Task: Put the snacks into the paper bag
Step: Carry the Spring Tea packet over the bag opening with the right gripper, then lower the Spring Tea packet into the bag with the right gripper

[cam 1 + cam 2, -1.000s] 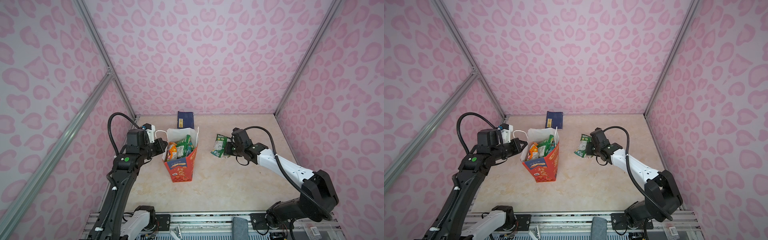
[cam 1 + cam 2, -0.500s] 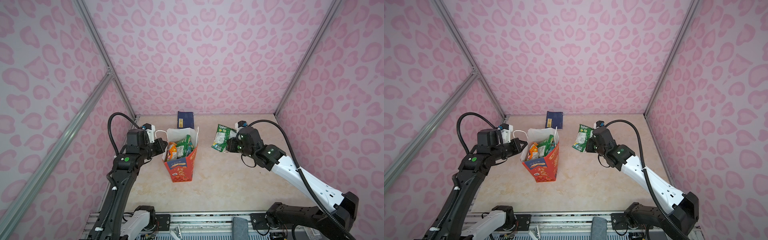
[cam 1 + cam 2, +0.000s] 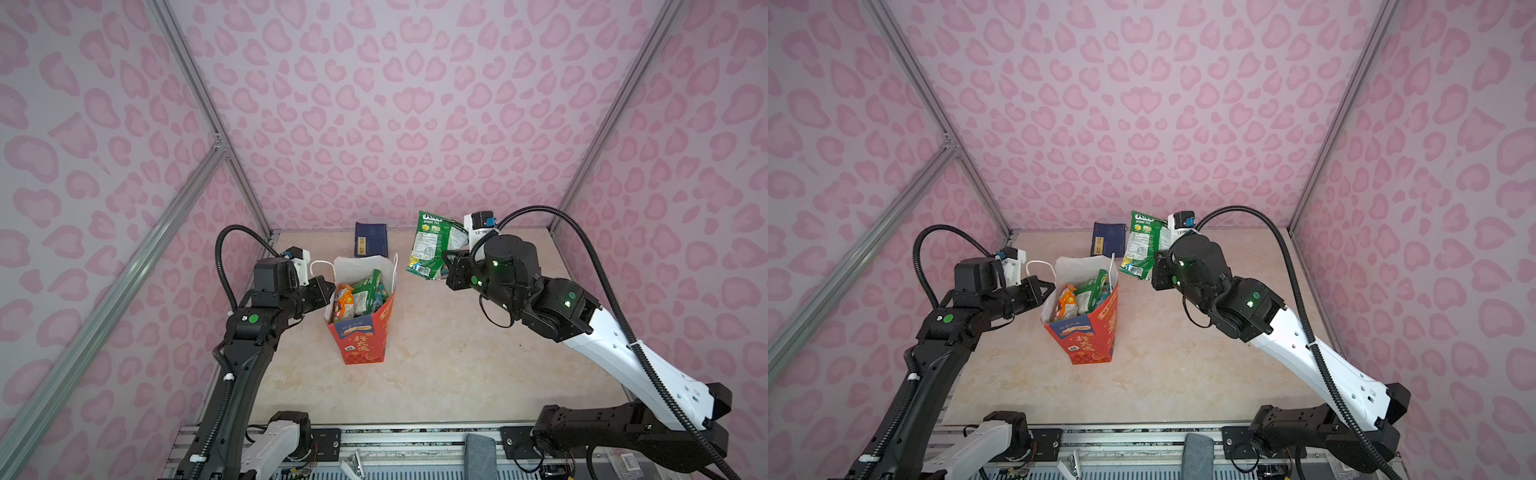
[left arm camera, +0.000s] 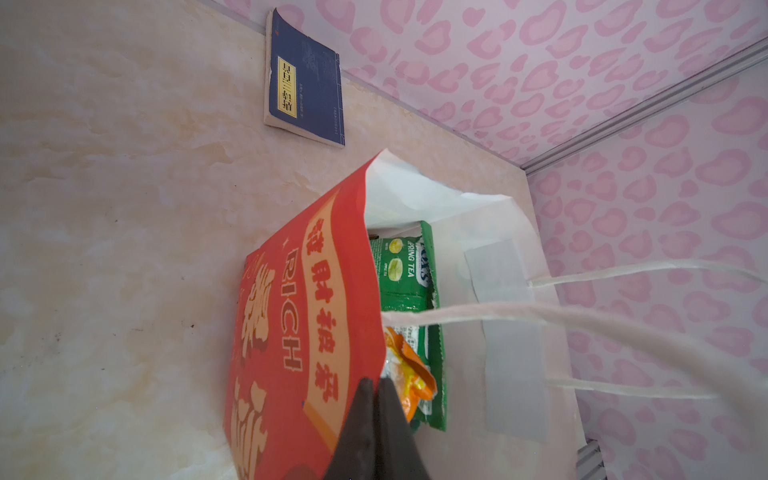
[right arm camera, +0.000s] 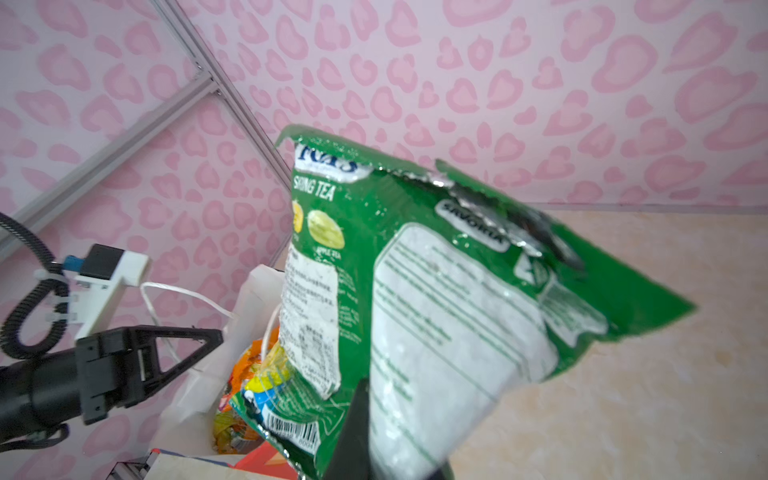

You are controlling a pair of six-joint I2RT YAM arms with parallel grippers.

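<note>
- A beige, marbled counter (image 3: 457, 374) is seen.
- The red paper bag (image 3: 365, 336) is stood on it on its base, mouth open, somewhat left of the middle.
- A dark-blue booklet (image 3: 371, 245) is laid flat at the back edge, behind the bag and apart from it.

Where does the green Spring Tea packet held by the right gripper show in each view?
Top view: green packet in the air, just right of the mouth of the paper bag.
Top view: same spot, beside the dark-blue booklet.
Left wrist: not in it; a second green packet lies inside the bag.
Right wrist: fills the middle of the picture.
Shared landmark: the paper bag, in all four.
</note>
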